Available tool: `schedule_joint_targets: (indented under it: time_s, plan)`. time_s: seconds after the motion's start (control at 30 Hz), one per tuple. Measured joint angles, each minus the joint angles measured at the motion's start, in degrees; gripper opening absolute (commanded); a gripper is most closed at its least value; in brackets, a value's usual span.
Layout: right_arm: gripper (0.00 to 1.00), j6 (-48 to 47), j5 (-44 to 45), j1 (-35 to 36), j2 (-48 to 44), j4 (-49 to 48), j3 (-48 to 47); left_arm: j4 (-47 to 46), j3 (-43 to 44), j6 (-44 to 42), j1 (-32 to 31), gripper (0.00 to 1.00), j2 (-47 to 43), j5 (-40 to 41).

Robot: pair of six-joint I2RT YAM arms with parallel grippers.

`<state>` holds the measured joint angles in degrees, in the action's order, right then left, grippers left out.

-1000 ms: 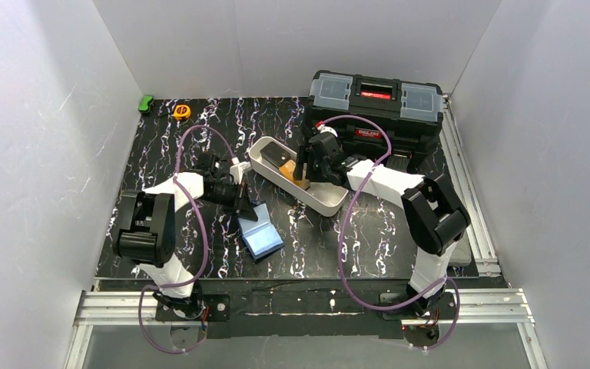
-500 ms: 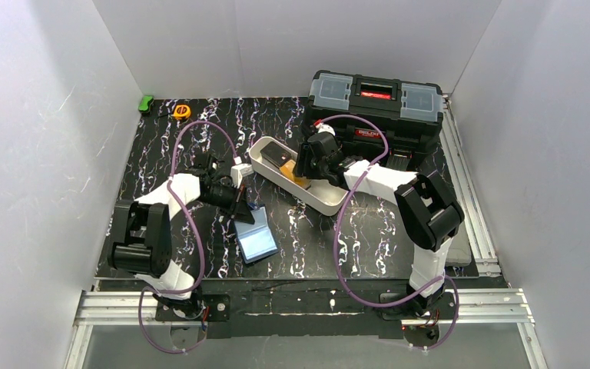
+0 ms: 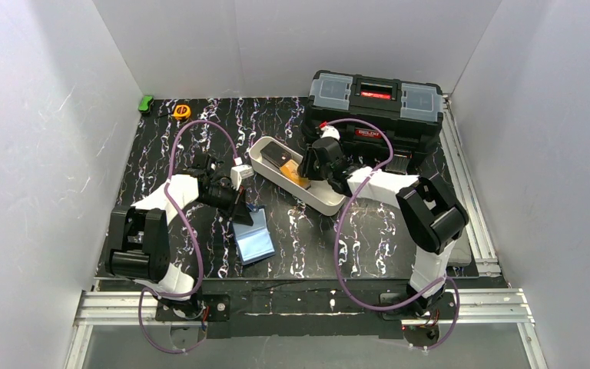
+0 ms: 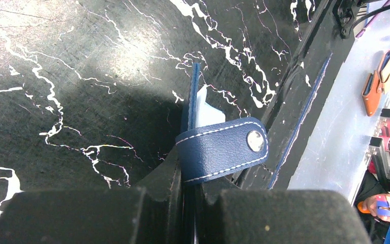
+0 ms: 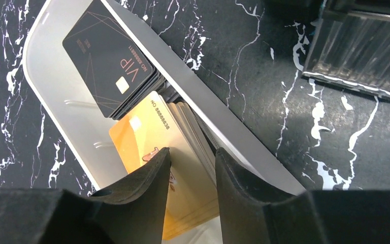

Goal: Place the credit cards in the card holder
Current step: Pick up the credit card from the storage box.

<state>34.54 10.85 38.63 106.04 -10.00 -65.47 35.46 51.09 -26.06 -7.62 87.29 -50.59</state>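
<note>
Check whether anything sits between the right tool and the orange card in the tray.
Nothing visible does. The right tool already straddles the orange card inside the white tray; the black card lies beside it, out of the way.

Tabletop [image 4: 81, 76] is black marble-look stuff, smooth with a dull sheen and loads of fine scratches. Wallet [image 4: 218, 150] looks like grained navy leather with white stitching and a shiny metal snap [image 4: 255, 141]. Tray [image 5: 56, 107] is smooth white plastic. Black card [image 5: 106, 66] is matt-ish plastic, orange card [image 5: 147, 137] glossier. Toolbox [image 3: 375, 113] is black plastic with clear lids.
</note>
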Motion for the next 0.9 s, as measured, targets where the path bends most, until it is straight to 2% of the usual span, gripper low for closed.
schedule_joint_targets:
  time_s: [0.2,0.27,0.47,0.6,0.9]
  plan:
    - [0.47,0.2,0.8,0.0,-3.2,-2.0,4.7,0.6,0.0,-0.3,0.0,0.0,-0.1,-0.1]
    - [0.51,0.2,1.2,0.0,-4.5,-2.2,6.3,0.6,0.0,-0.3,0.0,0.0,-0.1,-0.4]
    - [0.83,1.4,2.1,0.0,-6.3,-0.9,8.3,0.6,0.0,-0.3,0.0,0.0,-0.1,-1.2]
    - [0.98,3.1,1.3,0.2,-6.3,-1.2,8.6,0.8,0.0,-0.3,0.0,0.0,-0.2,-1.4]
    - [0.98,9.9,-0.8,0.2,-4.5,-10.0,10.0,0.4,0.0,1.0,0.0,0.0,-0.9,-1.8]
